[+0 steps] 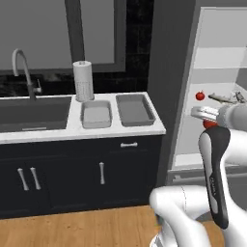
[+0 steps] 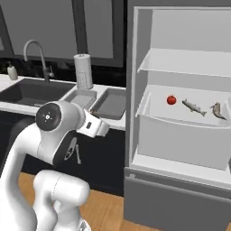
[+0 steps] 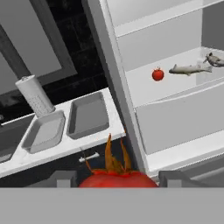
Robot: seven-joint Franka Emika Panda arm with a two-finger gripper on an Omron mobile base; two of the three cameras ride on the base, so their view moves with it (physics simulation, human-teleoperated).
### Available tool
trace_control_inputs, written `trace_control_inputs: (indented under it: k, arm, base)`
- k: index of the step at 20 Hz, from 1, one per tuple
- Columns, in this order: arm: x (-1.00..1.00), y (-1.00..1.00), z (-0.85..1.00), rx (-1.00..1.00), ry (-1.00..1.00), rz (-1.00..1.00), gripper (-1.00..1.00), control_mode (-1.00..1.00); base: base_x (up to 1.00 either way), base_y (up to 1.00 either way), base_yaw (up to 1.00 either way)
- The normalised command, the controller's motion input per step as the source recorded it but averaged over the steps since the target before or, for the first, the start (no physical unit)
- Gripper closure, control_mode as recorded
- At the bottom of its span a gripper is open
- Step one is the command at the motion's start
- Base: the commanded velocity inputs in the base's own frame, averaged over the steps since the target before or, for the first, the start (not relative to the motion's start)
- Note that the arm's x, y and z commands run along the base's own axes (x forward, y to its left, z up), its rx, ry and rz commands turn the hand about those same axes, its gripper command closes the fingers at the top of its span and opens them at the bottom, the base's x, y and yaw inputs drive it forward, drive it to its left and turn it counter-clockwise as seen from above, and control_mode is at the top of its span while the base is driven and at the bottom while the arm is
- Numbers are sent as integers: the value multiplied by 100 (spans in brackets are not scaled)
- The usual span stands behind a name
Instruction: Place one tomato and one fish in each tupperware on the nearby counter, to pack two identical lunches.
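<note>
- Lighter tupperware (image 3: 43, 131) and darker tupperware (image 3: 89, 116) sit empty, side by side on the counter (image 3: 65, 146).
- Gripper (image 3: 118, 178) holds a tomato (image 3: 118, 179); a loose grip risks dropping it short of the trays.
- Second tomato (image 3: 158, 75) and two fish (image 3: 189, 69) await in the fridge (image 3: 175, 87); a swing could clip its wall.

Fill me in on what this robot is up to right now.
The white arm's gripper is holding a red tomato between its fingers, in front of the open white fridge. On the fridge shelf lie another red tomato and two grey fish. On the white stone counter, the lighter grey tray and the darker grey tray both sit empty.
</note>
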Motion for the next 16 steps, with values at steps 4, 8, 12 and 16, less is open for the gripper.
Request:
trace_control_inputs:
  k: [4,8,12,16]
  arm:
    - [0,0,0,0,0,0,100,100]
    - [0,0,0,0,0,0,100,100]
    - [0,0,0,0,0,0,100,100]
    - [50,-37,-47,4,33,-4,100,-100]
  base:
    - [81,100,8]
    - [100,33,-2]
    - [100,-8,-1]
    - [50,-29,-6]
